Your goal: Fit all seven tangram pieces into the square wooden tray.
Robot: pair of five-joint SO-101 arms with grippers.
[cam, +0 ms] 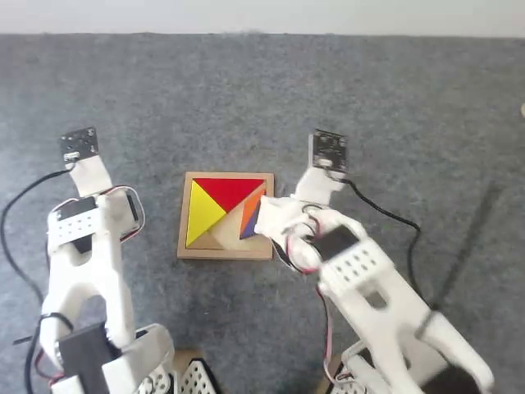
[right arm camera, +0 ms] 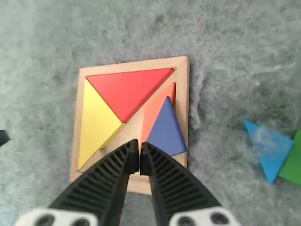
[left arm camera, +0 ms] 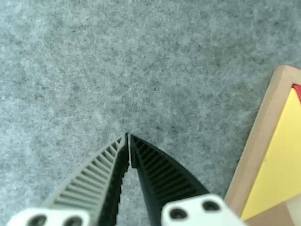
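Right wrist view: right gripper (right arm camera: pixel 139 142), pressed together and empty, hangs over the tray (right arm camera: pixel 183 101) holding red triangle (right arm camera: pixel 127 89), yellow triangle (right arm camera: pixel 96 120), orange piece (right arm camera: pixel 153 115) and dark blue triangle (right arm camera: pixel 164 132). Light blue piece (right arm camera: pixel 268 148) and green piece (right arm camera: pixel 294 165) lie on carpet (right arm camera: pixel 235 47). Left gripper (left arm camera: pixel 128 136), likewise pressed together, is beside the tray.

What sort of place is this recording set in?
Probably a tabletop robot workbench: a grey felt-like mat, the left arm and right arm side by side, and a wooden tray between them.
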